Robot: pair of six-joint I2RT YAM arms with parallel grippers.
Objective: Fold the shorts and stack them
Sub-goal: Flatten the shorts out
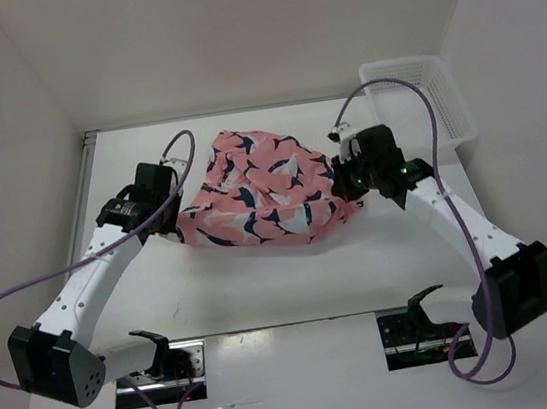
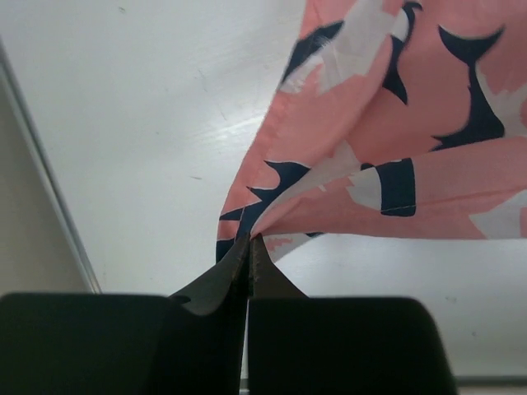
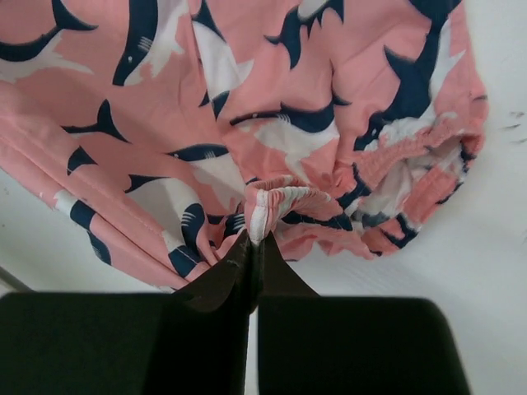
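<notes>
The coral-pink shorts (image 1: 261, 186) with navy-and-white sharks lie bunched on the white table, stretched between my two arms. My left gripper (image 1: 172, 218) is shut on the shorts' left corner; in the left wrist view the cloth (image 2: 387, 123) fans up and right from the closed fingertips (image 2: 249, 240). My right gripper (image 1: 350, 186) is shut on the gathered waistband (image 3: 284, 197) at the shorts' right side, and the shorts (image 3: 247, 99) spread out beyond the closed fingertips (image 3: 254, 239).
A white mesh basket (image 1: 420, 104) stands at the back right, against the wall. White walls enclose the table (image 1: 264, 286) at back and sides. Purple cables (image 1: 80, 265) loop off both arms.
</notes>
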